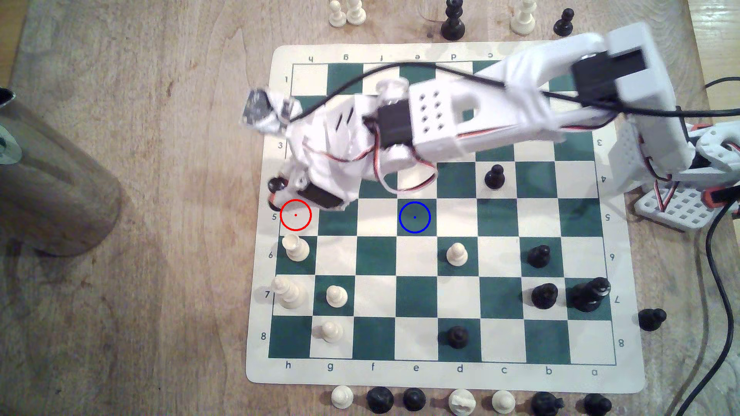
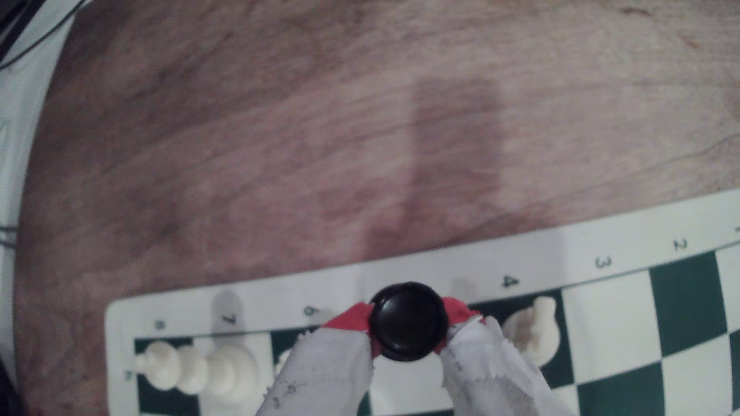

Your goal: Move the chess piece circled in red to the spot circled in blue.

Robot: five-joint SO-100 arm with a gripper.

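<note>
The chess piece circled in red (image 1: 276,185) is glossy black and sits between my fingertips at the board's edge on the exterior view's left, just above the red ring (image 1: 295,215). That ring surrounds a bare cream square. My gripper (image 1: 275,195) is shut on the piece. In the wrist view the piece (image 2: 407,322) shows as a round black disc clamped between the red-tipped, white-wrapped fingers (image 2: 348,320) of the gripper (image 2: 407,325). The spot circled in blue (image 1: 414,217) is a dark green square three files toward the exterior view's right, with nothing on it.
White pieces (image 1: 295,248) (image 1: 286,294) stand just below the red ring, and another white piece (image 2: 532,332) stands close beside my fingers. A black pawn (image 1: 494,176) and a white pawn (image 1: 456,254) flank the blue spot's area. A metal cylinder (image 1: 48,180) stands off the board.
</note>
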